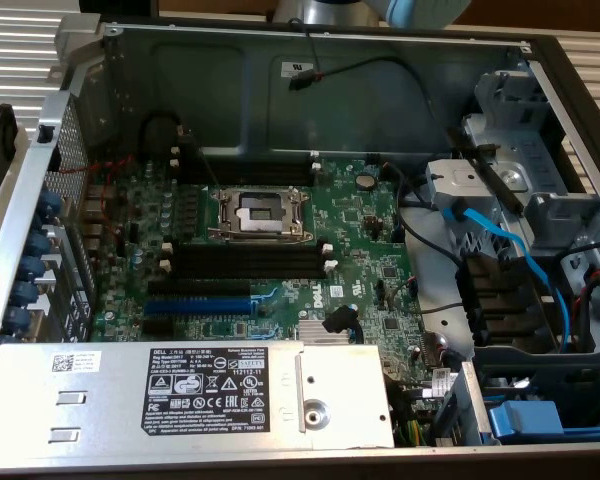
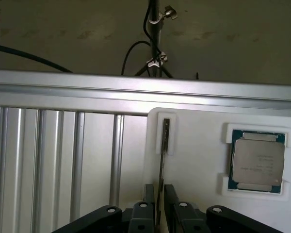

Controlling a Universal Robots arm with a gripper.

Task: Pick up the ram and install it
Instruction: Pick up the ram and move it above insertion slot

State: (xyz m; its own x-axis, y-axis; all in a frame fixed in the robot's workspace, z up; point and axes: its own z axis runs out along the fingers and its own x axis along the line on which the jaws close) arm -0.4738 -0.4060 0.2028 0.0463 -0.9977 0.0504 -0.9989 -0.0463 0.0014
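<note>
The ram (image 2: 162, 167) is standing edge-on to the wrist view, so its chips and label are hiding. Its near end is disappearing between the gripper (image 2: 159, 190) fingers (image 2: 149, 194), which are sitting either side of it with slim gaps. Print on the CPU (image 2: 258, 162) is too small to read.

In the exterior view, the motherboard (image 1: 280, 240) is slipping out of sight under the power supply (image 1: 100, 390) on the near side of the CPU socket (image 1: 258, 213). The supply's sticker (image 1: 205, 395) is showing print too fine to read. Beyond the socket the arm (image 1: 420, 10) is being cut off by the top edge. To the exterior view's right of the socket the drive cage (image 1: 555, 215) is running off the edge.
</note>
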